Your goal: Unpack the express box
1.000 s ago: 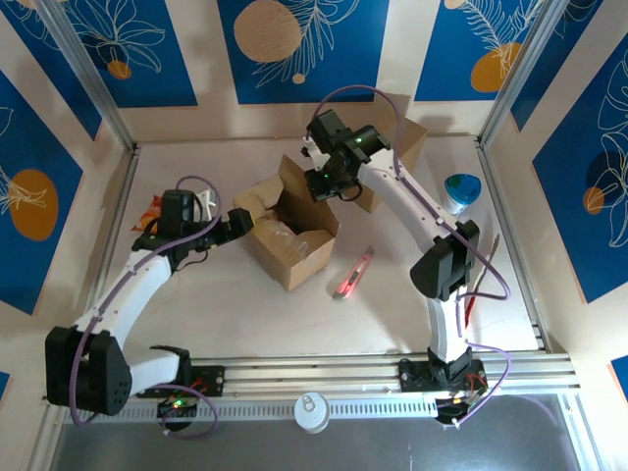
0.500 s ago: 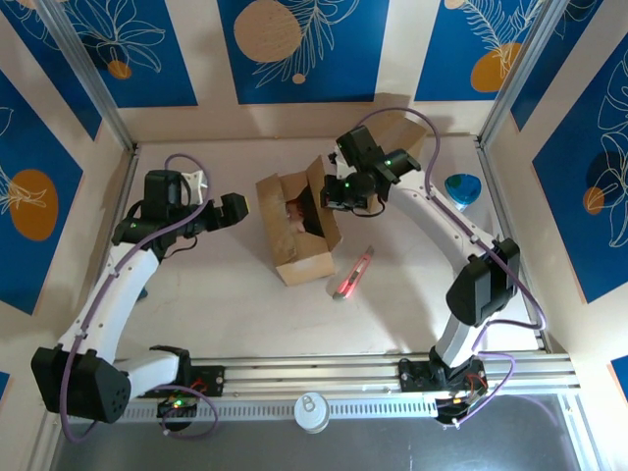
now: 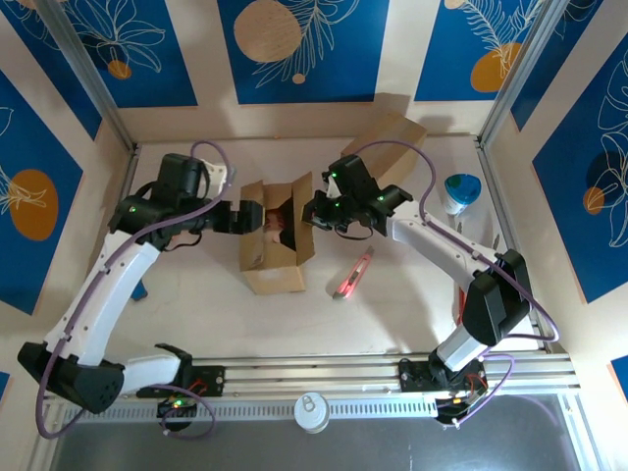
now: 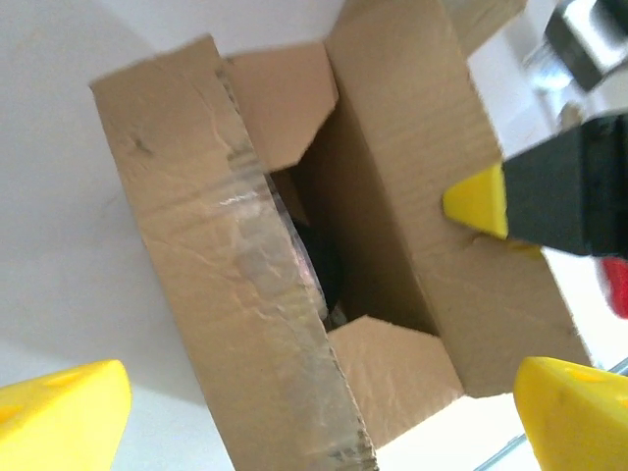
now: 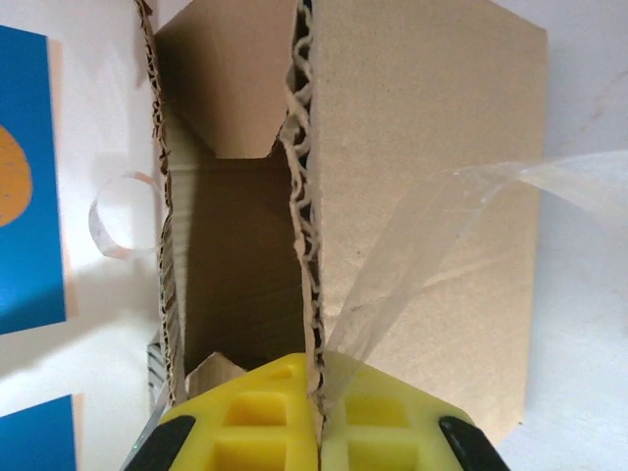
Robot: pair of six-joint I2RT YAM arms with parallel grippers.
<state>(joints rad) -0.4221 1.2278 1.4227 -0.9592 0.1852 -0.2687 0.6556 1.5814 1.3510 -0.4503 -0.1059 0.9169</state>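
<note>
With the right claw (image 3: pixel 312 213) pinching the flap (image 5: pixel 306 245) of the express box (image 3: pixel 272 260) on the table (image 3: pixel 412 314), the left claw (image 3: pixel 247 218), wide open and empty, is swinging back to its mouth, likely to reach the contents (image 3: pixel 281 217).

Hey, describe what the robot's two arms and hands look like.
The left arm and right arm are white tubes with black joints, each trailed by a looping lilac cable. The left hand and right hand are black with blunt yellow fingers.
</note>
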